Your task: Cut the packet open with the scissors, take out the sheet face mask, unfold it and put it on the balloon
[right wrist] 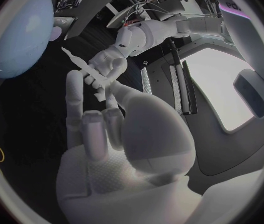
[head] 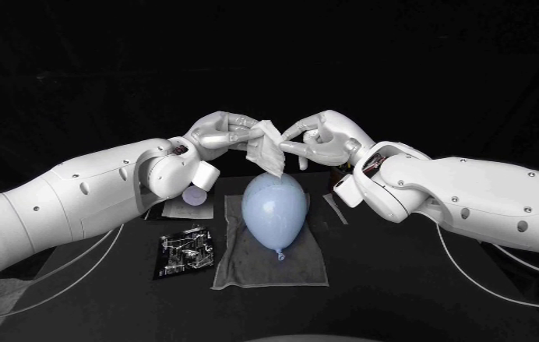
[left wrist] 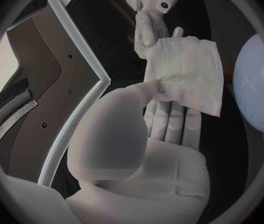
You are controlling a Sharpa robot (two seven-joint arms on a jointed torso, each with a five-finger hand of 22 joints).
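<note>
A folded white sheet mask (head: pixel 266 149) hangs in the air above the pale blue balloon (head: pixel 274 209), which lies on a grey cloth (head: pixel 269 270). My left hand (head: pixel 225 133) pinches the mask's upper left edge between thumb and fingers. From the other side my right hand (head: pixel 320 139) pinches its upper right corner with its fingertips. In the left wrist view the mask (left wrist: pixel 188 77) lies flat over the left hand's fingers (left wrist: pixel 172 122), with the right hand (left wrist: pixel 149 27) beyond and the balloon (left wrist: pixel 259 84) beside it. In the right wrist view the mask (right wrist: pixel 76 59) is seen edge-on between my right hand (right wrist: pixel 107 129) and left hand (right wrist: pixel 107 64).
The cut silver packet (head: pixel 185 250) lies on the table left of the cloth. A grey mat (head: pixel 185 208) sits under my left forearm. A narrow grey strip (head: pixel 336 208) lies right of the balloon. The table's front is bare black.
</note>
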